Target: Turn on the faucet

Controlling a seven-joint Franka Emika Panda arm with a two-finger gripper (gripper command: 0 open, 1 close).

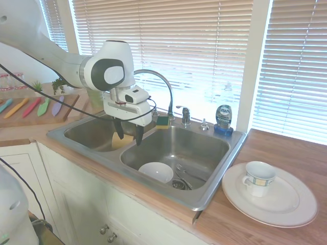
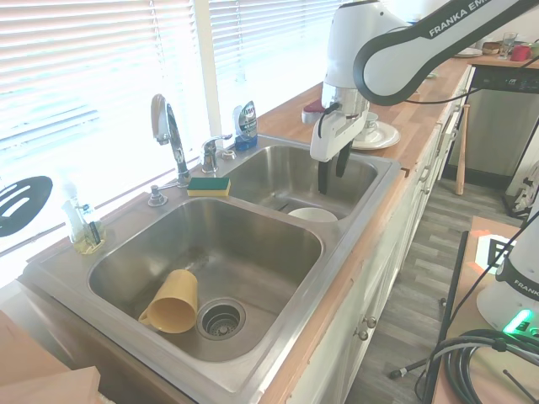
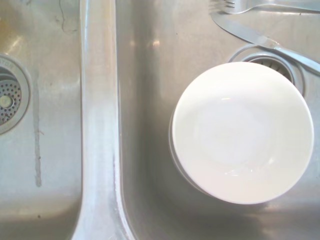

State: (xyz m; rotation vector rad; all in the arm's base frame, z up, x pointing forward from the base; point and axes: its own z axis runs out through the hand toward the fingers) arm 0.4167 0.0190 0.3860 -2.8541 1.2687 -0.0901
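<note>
The faucet is a tall chrome gooseneck spout at the back of the double sink, also in the second exterior view. Its short chrome lever handle stands beside the spout base. My gripper hangs open and empty over the divider between the two basins, in front of the spout and well short of the handle. In the wrist view I see the divider and a white bowl directly below.
A blue dish soap bottle and a yellow-green sponge sit on the sink's back rim. The white bowl and cutlery lie in one basin, a yellow cup in the other. A plate with a mug rests on the counter.
</note>
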